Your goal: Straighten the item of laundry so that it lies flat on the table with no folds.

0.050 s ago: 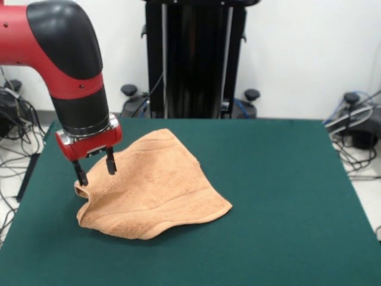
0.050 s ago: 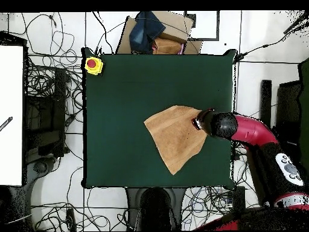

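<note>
Peach-orange terry cloth lies rumpled on the dark green felt of the table (image 1: 280, 196) — the towel (image 1: 158, 187) is not flat. In the front view it sits left of the table's middle, its middle humped up, with a flat woven band running along the raised upper part and another curving near the lower right edge, which spreads down onto the felt. Its left corner is lifted slightly and curls just under the gripper (image 1: 94, 168). The red and black arm (image 1: 65, 65) comes down from the upper left, ending in a red wrist block with two thin black fingers (image 1: 111, 162) pointing downward. The fingers stand apart with a clear gap between them, and their tips are at the towel's raised left edge; whether cloth sits between them cannot be told, but they are not closed together. In the overhead view the towel (image 2: 175, 136) shows as a rough kite shape near the table's centre, one point aimed toward the bottom edge of the table, and the arm (image 2: 253, 130) reaches in from the right so that the gripper (image 2: 198, 122) meets the towel's right-hand corner — a yellow box with a red button (image 2: 93, 64) sits at the table's upper left corner, well apart from the cloth.
</note>
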Controlling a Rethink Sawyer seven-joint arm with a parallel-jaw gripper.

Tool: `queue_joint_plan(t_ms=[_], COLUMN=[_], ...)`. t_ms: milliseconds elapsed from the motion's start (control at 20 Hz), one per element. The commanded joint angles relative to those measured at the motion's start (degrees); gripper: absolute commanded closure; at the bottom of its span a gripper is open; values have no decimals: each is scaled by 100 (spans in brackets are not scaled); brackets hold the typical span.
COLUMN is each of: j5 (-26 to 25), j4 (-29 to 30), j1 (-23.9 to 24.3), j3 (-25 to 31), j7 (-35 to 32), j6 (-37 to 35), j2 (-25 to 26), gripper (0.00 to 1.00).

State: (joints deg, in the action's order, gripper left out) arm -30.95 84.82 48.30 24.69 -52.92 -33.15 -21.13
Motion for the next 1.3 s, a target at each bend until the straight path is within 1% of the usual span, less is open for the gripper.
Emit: queue_joint_plan(t_ms=[50, 500, 950, 1100, 1300], j5=[-526, -797, -1109, -1212, -1261], j4=[-23, -72, -136, -108, -92], j1=[-175, -82, 73, 88, 206], j3=[376, 369, 415, 465, 580], j7=[846, 895, 798, 731, 905], j6=[-206, -75, 230, 355, 275], j2=[136, 147, 418, 398, 356], gripper=[0, 0, 0, 0, 0])
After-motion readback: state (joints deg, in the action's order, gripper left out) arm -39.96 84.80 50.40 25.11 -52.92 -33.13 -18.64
